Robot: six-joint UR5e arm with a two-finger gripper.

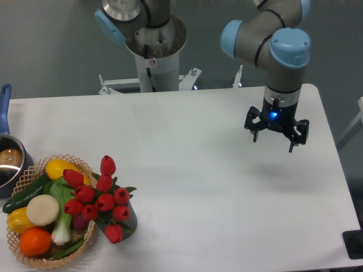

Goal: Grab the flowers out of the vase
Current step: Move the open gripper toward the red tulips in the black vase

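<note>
The flowers, a bunch of red tulip buds with dark green leaves, stand in the vase, a short dark grey cylinder mostly hidden under them, near the table's front left. My gripper hangs in the air over the right side of the table, far to the right of the flowers. Its fingers are spread apart and hold nothing.
A wicker basket with yellow, green and orange vegetables touches the vase's left side. A blue-handled metal pot sits at the left edge. The arm's base column stands behind the table's far edge.
</note>
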